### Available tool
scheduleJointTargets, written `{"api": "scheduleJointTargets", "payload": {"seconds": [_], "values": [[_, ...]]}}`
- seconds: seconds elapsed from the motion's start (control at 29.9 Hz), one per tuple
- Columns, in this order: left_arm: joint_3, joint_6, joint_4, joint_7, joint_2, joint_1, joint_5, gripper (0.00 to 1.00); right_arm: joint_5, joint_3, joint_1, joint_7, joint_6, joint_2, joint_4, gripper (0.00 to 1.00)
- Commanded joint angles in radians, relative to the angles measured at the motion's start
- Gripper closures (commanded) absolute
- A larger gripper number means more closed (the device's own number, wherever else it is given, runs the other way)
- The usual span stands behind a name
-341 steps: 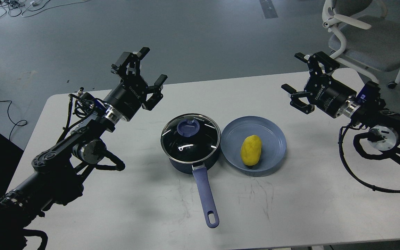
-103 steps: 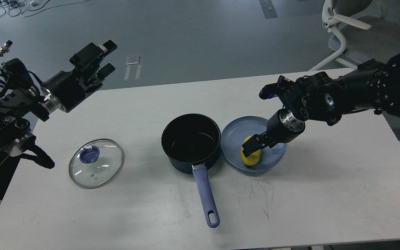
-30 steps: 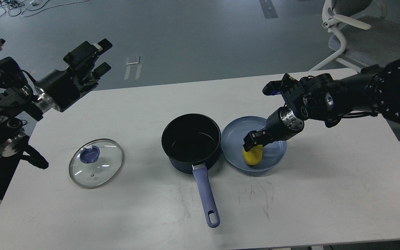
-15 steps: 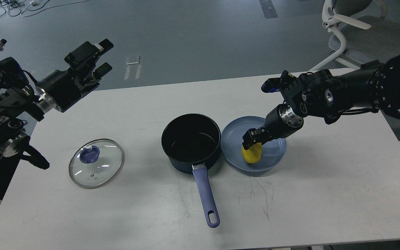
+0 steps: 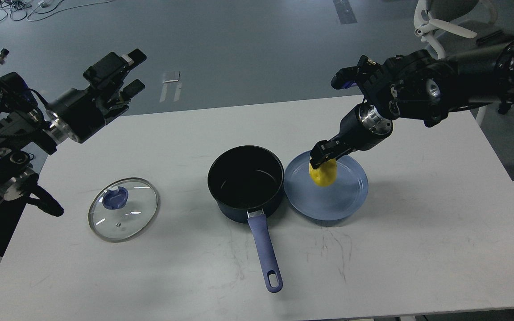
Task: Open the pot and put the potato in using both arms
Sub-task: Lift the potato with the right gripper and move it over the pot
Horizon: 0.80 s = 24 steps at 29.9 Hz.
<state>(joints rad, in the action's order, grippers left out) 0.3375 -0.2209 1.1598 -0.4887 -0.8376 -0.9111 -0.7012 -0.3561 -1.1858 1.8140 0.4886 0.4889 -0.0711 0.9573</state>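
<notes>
Clamping the potato (image 5: pixel 323 174) in my right claw (image 5: pixel 322 157) above the plate (image 5: pixel 328 205), the open pot (image 5: pixel 245 180) lies just left in frame.

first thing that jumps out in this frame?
The bright yellow potato, gripped by the right gripper and lifted over the light-blue plate. Just left of the plate sits the open pot, handle toward the camera. Its glass lid lies flat on the table's left side, below the raised left gripper.

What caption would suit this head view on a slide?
Right tool lifts the potato off the plate beside the open pot.
</notes>
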Motion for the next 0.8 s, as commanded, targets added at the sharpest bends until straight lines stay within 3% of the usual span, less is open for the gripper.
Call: {"api": "scheduleJointTargets", "payload": {"seconds": [0.0, 0.3, 0.77], "values": [[0.000, -0.009, 0.000, 0.000, -0.003, 0.000, 0.000, 0.02, -0.001, 0.069, 0.071, 0.000, 0.000, -0.030, 0.058, 0.72], [0.000, -0.014, 0.000, 0.000, -0.018, 0.000, 0.000, 0.02, 0.020, 0.118, 0.097, 0.000, 0.000, 0.069, 0.055, 0.72], [-0.002, -0.014, 0.000, 0.000, -0.017, 0.001, 0.002, 0.02, 0.181, 0.098, -0.035, 0.000, 0.000, 0.071, -0.130, 0.70]]}}
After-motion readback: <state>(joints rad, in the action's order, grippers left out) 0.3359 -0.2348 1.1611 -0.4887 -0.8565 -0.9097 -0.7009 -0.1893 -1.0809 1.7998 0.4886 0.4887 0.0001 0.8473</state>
